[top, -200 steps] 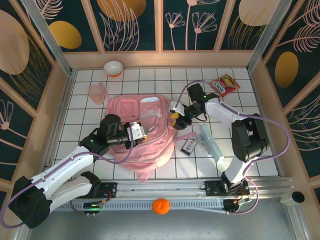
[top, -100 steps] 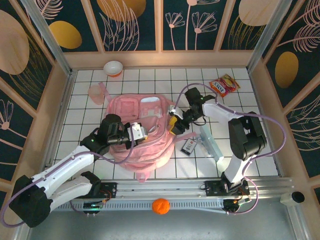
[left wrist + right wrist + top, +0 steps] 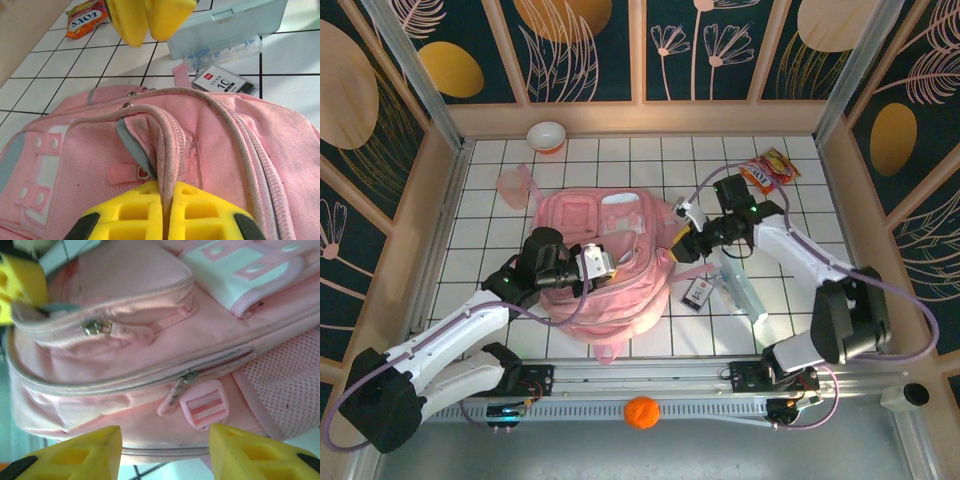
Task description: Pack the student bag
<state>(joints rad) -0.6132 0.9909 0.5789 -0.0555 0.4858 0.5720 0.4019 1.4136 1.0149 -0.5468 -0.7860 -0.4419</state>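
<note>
The overhead camera looks steeply down from the near side across the white gridded bench (image 3: 620, 160). Both wrist cameras closely face the soft pink fabric backpack (image 3: 210, 150), which all views share.

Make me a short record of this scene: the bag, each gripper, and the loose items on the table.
bag: pink, lying mid-table
left gripper: shut on a raised seam of the bag
right gripper: open, facing the bag's zipper pulls
loose items: blue case, snack packet, bowl, pink cup
</note>
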